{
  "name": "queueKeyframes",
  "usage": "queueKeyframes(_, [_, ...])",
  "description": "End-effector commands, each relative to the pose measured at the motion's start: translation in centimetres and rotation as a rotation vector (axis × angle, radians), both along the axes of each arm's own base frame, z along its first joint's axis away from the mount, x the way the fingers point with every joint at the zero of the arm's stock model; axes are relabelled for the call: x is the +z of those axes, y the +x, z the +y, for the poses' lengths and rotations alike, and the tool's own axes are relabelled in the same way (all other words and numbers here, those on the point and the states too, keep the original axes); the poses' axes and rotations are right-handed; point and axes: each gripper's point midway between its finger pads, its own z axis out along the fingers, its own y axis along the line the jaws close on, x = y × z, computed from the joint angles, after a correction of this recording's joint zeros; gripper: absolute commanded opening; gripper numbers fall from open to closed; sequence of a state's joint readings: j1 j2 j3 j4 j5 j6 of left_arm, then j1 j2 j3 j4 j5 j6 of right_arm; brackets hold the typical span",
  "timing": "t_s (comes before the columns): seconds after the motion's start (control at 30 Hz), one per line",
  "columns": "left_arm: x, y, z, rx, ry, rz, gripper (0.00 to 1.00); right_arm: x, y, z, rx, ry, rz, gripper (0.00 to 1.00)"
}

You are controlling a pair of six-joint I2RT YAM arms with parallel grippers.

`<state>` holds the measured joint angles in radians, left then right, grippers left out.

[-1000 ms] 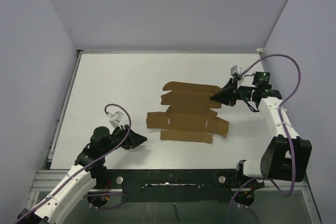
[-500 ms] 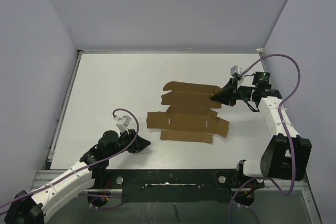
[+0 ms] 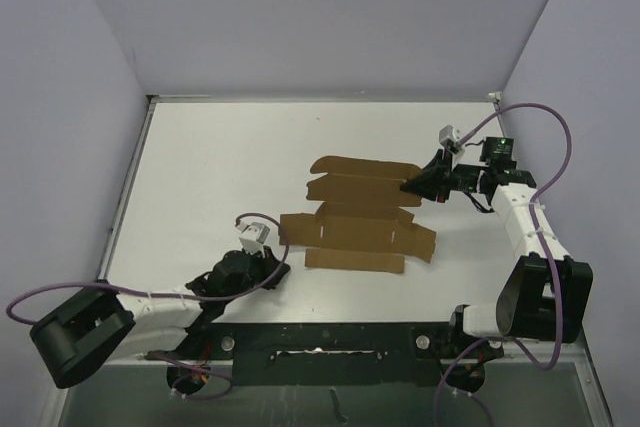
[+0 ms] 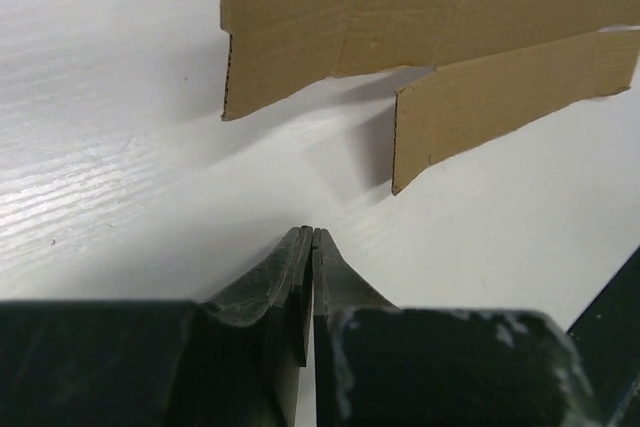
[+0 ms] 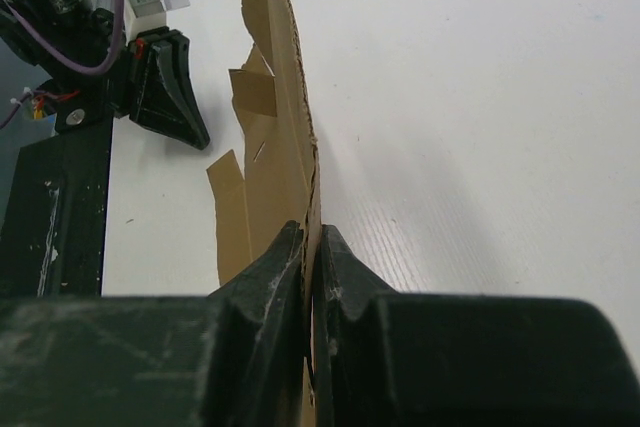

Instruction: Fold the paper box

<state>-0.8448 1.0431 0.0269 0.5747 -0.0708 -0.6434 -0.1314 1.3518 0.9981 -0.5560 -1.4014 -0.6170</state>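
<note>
Top external view: one paper box (image 3: 358,219), a flat brown die-cut sheet with flaps and slits, is held up a little right of centre over the white table (image 3: 220,162), with lavender walls (image 3: 60,97) standing on three sides. My two arms each trail a purple cable (image 3: 545,137). My right claw (image 3: 406,186) reaches in from the right and meets the sheet's far right edge. My left claw (image 3: 272,267) lies low by the near edge, close to the sheet's near left corner but apart from it, with a strip of bare table between them. Left wrist view: what the top camera is too far off to settle shows plainly here, since my left claw (image 4: 311,236) has its two fingers pressed together on nothing. Ahead of it are two corners of the paper box (image 4: 340,17), their edges lifted a little and casting shadows on the table (image 4: 120,147). Right wrist view: my right claw (image 5: 312,235) is pinched shut on the edge of the paper box (image 5: 285,77), seen edge-on and running away from the fingers. Beyond the sheet my left claw (image 5: 172,92) shows as a black wedge with a small white camera block on top, resting low over the table (image 5: 480,97).
</note>
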Motion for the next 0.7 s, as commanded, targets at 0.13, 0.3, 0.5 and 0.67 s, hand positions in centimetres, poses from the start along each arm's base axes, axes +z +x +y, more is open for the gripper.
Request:
queueKeyframes(0.13, [3.4,3.9,-3.8,0.029,-0.073,-0.179,0.02,1.0,-0.5,0.3,0.035,0.043,-0.026,0.0])
queueKeyframes(0.3, [4.1,3.4,-6.6,-0.06,-0.127,-0.231,0.02,1.0,-0.5,0.4,0.038,0.042,-0.026,0.0])
queueKeyframes(0.5, [4.6,1.6,-8.5,-0.161,-0.137,-0.257,0.03,0.8,-0.4,0.4,0.036,0.037,-0.024,0.0])
queueKeyframes(0.67, [4.4,0.7,-8.3,-0.186,-0.133,-0.228,0.09,0.8,-0.4,0.4,0.036,0.036,-0.024,0.0])
